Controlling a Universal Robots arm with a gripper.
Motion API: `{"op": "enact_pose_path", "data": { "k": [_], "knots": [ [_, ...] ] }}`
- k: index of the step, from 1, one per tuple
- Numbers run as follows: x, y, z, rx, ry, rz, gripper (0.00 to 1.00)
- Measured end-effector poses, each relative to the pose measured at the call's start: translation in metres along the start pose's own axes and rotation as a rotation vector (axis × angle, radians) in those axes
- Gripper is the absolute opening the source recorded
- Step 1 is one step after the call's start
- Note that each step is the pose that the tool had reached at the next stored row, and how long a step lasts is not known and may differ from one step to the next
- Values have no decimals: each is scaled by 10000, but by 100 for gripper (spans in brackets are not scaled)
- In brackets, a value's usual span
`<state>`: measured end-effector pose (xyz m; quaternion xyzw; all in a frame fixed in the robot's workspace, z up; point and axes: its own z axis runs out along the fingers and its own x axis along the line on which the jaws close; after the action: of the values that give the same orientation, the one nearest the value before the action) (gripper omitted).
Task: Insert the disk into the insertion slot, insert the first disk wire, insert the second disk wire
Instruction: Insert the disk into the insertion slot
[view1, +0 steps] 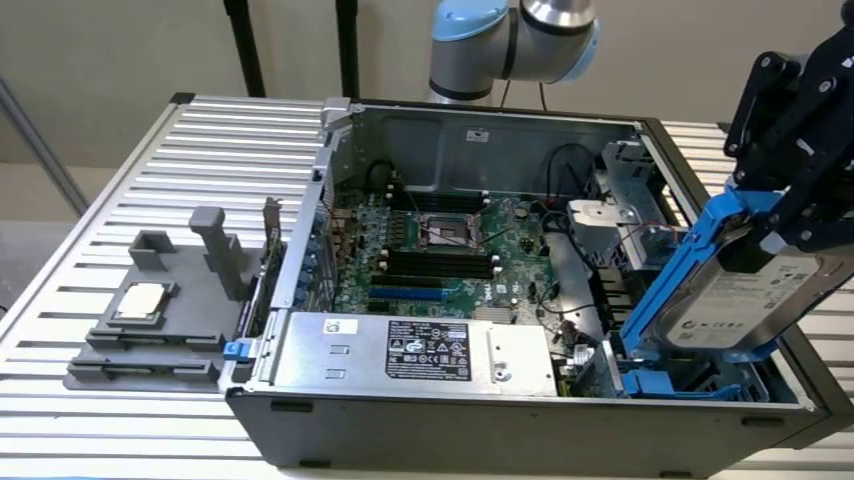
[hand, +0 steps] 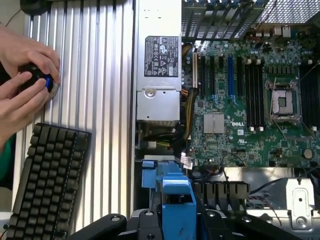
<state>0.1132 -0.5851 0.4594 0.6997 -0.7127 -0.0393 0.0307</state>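
— Where's the disk (view1: 747, 300)?

— In my claw (view1: 781, 228), clenched on the upper end of its blue carrier. I hold it tilted, lower end down, at the mouth of the insertion slot (view1: 667, 382), four o'clock of the case (view1: 534, 425) in the exterior view. That way the carrier can meet the blue rails. Not seated yet, I'd judge, and I can't tell if it touches them.

— Any writing?

— "DELL" on the motherboard (hand: 236, 122). I can't make out the label print on the disk, or on the power-supply box (view1: 427, 350) at six o'clock.
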Motion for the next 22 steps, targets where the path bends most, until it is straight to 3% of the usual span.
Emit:
{"op": "enact_pose_path", "data": {
  "k": [5, 12, 14, 18, 22],
  "knots": [
    [33, -3, 45, -3, -166, -16, 33],
    [35, -9, 100, -39, -312, -31, 33],
    [45, -27, 102, -101, -358, -35, 33],
    [82, -73, 103, -233, -385, -34, 33],
    [98, -98, 113, -287, -446, -52, 33]
  ]
}}
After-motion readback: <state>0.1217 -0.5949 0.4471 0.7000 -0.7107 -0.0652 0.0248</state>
